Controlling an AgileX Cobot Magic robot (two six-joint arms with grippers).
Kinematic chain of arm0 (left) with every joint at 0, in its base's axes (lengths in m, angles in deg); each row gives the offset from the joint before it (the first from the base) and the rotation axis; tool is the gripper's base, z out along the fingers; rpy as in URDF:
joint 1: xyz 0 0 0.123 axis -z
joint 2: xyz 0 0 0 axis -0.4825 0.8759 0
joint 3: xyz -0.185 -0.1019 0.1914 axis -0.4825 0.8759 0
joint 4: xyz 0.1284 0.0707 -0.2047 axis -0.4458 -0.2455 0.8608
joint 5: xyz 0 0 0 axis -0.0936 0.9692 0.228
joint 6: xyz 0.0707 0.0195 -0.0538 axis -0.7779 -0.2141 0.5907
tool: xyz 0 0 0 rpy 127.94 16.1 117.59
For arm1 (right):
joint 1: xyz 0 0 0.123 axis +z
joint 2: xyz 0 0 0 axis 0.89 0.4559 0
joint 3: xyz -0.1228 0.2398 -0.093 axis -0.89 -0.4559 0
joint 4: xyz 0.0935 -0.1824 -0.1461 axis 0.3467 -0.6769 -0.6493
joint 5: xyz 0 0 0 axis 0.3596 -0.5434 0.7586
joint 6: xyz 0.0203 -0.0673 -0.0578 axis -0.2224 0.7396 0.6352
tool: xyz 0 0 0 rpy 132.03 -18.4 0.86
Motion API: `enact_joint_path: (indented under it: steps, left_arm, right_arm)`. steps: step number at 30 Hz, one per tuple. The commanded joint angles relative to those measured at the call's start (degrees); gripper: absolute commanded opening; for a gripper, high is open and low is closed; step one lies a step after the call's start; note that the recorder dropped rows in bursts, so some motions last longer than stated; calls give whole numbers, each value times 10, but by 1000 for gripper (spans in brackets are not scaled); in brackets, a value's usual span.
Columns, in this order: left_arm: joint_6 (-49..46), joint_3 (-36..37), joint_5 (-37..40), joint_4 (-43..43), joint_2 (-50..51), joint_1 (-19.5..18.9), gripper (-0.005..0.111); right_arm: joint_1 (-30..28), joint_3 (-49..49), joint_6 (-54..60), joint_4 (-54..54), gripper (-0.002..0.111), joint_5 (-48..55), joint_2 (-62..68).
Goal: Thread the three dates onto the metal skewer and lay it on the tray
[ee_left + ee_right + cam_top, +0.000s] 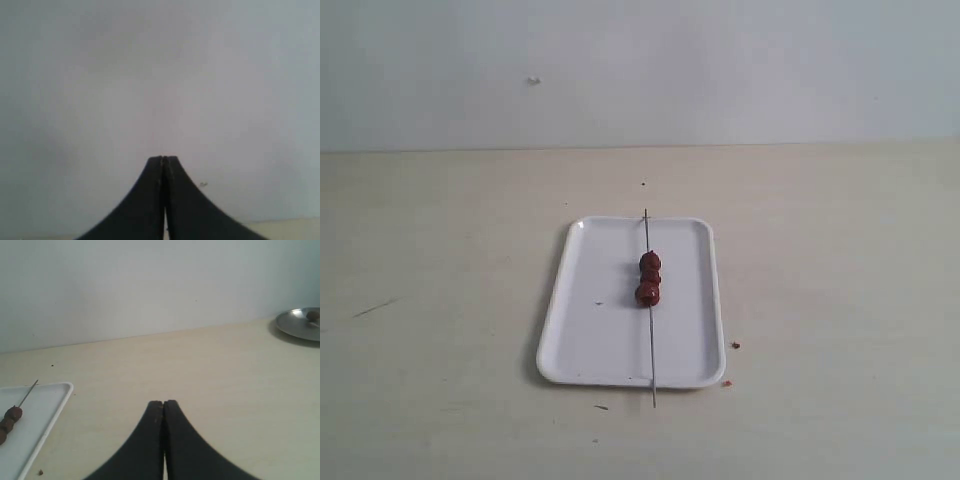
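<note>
"Lying lengthwise on the white tray [590,340], the metal skewer [651,350] crosses both short rims," says the first observer. "Its far tip pokes just past the far rim and its near end juts out over the table [440,300]."

"And the three dates [649,277]?" asks the second.

"Threaded on it, touching one another in a short row, a little right of the tray's middle and nearer the far end."

"Where are the arms?"

"Neither shows in the exterior view. The left gripper [163,159] has its jaws pressed together on nothing, facing a pale wall [160,75]. The right gripper [163,402] is likewise closed and empty above bare tabletop, well apart from the tray's corner."

"Anything else?"

"A couple of reddish crumbs [735,345] lie on the table just beside the tray's near right corner. The right wrist view also shows a round metal plate [295,325] far off with a small dark lump on it."
</note>
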Motion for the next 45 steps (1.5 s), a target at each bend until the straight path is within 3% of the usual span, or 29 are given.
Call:
enact_joint_path:
  steps: [1,10,12,16,19,27,34,45]
  left_arm:
    - [-3,2,66,-1,-3,-45,1]
    - [26,13,142,-25,-3,-55,1]
    - [110,13,167,-118,-3,-55,1]
    - [406,13,187,-370,-3,-55,1]
    - [546,18,187,-466,-3,-55,1]
    - [562,77,187,-495,-3,-55,1]
    - [562,78,259,-495,-3,-55,1]
    - [562,78,263,-495,-3,-55,1]
  right_arm:
    - [-4,-2,5,0,0,-1,-3]
    - [-4,-2,5,0,0,-1,-3]
    - [-4,-2,5,0,0,-1,-3]
    - [-4,-2,5,0,0,-1,-3]
    - [-4,-2,5,0,0,-1,-3]
    - [-4,-2,5,0,0,-1,-3]
    - [-4,-2,5,0,0,-1,-3]
    - [-4,-2,5,0,0,-1,-3]
